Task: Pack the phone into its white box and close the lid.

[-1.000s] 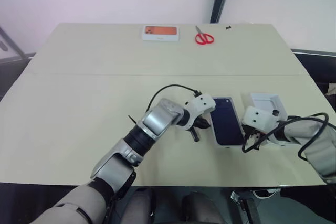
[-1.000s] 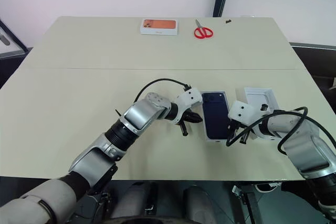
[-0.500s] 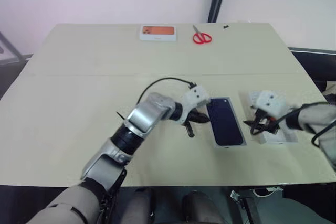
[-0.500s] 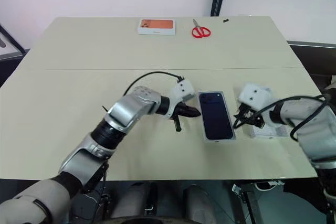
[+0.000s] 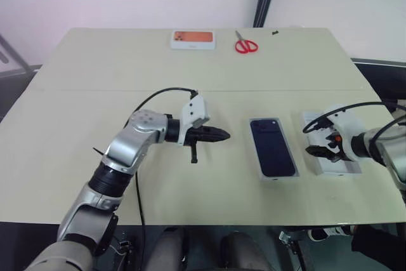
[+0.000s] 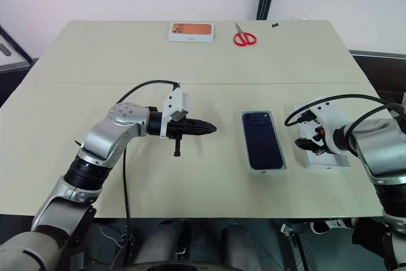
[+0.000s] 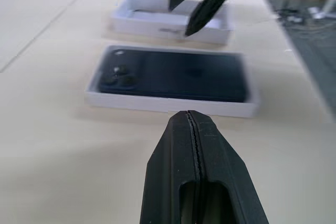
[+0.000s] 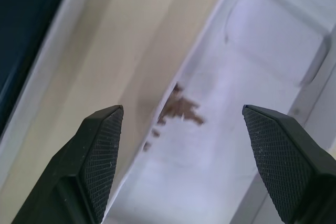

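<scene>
The phone (image 5: 273, 155) lies face down inside the white box (image 6: 252, 168), its dark navy back and camera cluster upward, near the middle-right of the tabletop (image 5: 95, 112). The box's white rim frames the phone on all sides.

Just to the right of it, apart from it with a strip of bare tabletop between, the lid (image 5: 346, 166) lies upside down, its pale moulded inside facing up.

The right pincer (image 5: 318, 151) hangs over the lid's near-left edge with its two black fingers spread wide and nothing between them. In the right wrist view one finger (image 8: 97, 156) stands over the bare strip beside the lid and the other over the lid's far wall, with the moulded inside and a small brownish mark between them.

The left pincer (image 5: 222, 134) hovers above the tabletop to the left of the white box, well apart from it, pointing level toward the phone. Its fingers are pressed together and hold nothing.

At the far edge of the tabletop lie a white box with an orange picture (image 5: 193, 39) and, near it, red-handled scissors (image 5: 246, 44).
</scene>
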Tool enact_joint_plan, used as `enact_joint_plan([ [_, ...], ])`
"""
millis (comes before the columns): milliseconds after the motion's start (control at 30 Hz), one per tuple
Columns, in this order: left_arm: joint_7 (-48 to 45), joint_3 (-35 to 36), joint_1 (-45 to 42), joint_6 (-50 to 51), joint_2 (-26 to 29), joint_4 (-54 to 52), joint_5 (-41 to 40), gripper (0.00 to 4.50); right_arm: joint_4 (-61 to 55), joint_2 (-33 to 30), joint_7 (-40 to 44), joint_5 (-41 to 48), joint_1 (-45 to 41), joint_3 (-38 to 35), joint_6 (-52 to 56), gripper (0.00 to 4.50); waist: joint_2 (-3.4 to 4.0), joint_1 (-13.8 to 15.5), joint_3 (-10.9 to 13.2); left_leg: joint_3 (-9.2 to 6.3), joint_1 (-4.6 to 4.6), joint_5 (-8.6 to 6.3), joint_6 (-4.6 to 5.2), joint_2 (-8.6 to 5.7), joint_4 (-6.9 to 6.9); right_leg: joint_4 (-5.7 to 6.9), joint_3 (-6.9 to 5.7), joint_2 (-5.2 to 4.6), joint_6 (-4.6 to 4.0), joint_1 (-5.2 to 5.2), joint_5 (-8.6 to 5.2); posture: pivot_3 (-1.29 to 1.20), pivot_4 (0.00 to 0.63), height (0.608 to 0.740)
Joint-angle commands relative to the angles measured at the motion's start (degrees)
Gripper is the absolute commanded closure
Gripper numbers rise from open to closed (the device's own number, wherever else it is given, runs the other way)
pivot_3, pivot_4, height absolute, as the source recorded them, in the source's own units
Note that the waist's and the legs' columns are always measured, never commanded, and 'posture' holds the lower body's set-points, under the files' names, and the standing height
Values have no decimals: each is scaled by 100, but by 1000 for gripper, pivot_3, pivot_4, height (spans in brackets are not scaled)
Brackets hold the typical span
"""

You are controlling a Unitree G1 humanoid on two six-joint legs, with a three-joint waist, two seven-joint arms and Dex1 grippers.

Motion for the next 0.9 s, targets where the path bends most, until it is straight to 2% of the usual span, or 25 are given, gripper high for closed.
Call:
enact_joint_plan([
  [33, -179, 53, -63, -103, 116, -206, -144, 4500, -105, 137, -235, 143, -114, -119, 283, 704, 0, -3, 0, 0, 0, -1, 2, 0, 0, 0, 0, 0, 0, 0, 0, 0, 150, 740],
  [133, -137, 19, -50, -213, 82, -203, -111, 4500, -93, 343, -450, 212, -154, -221, 512, 1568, 1, -4, 0, 0, 0, -2, 4, 0, 0, 2, 0, 2, 0, -1, 0, 0, 150, 740],
  [300, 12, 63, -54, -311, -73, -168, -138, 4500, -44, 540, -732, 311, -302, -391, 779, 4205, 0, 6, 0, 0, 0, -3, 6, 0, 0, 2, 0, 2, 0, 0, 0, 0, 150, 740],
  [333, 52, 106, -55, -309, -119, -164, -171, 4500, -29, 565, -776, 333, -336, -432, 813, 4470, 1, 0, 0, 0, 0, -6, 10, 0, 0, 2, 0, 2, 0, 0, 0, 0, 150, 740],
  [500, 149, 224, -44, -329, -170, -197, -274, 4500, -109, 696, -859, 540, -550, -761, 761, 4470, 1, -8, -1, 0, 0, -7, 13, 0, -1, 4, 0, 2, 0, -3, 0, 0, 150, 740],
  [600, 282, 336, 5, -338, -147, -164, -312, 4500, -343, 1049, -636, 1030, -885, -1433, 667, 4470, 2, -36, -1, 0, 0, -8, 14, 0, -2, 4, 0, 3, 0, -3, 0, 0, 150, 740],
  [667, 304, 407, 53, -393, -75, -120, -299, 4500, -537, 1462, -312, 1816, -1298, -2074, 1233, 4470, 3, -68, 0, 0, 0, -8, 14, 0, -3, 8, 0, 5, 0, -5, 0, 0, 150, 740],
  [733, 317, 432, 71, -468, -5, -35, -233, 4500, -572, 1711, -256, 2658, -1434, -2415, 1452, 4470, 3, -110, 0, 0, 0, -7, 13, 1, -6, 10, 0, 6, 0, -6, 0, 0, 150, 740],
  [800, 337, 417, 69, -587, 63, 92, -129, 4500, -483, 1843, -464, 3561, -1396, -2560, 1452, 4470, 1, -102, 0, -2, 0, -8, 13, 2, -8, 9, -2, 7, 0, -5, 0, 0, 150, 740],
  [900, 338, 400, 29, -766, 175, 350, -2, 4500, -206, 1900, -1164, 5383, -1181, -2482, 1452, 4470, 1, -104, 0, -2, 0, -12, 22, 1, -3, 3, -2, 3, 0, 0, 0, 0, 150, 740],
])
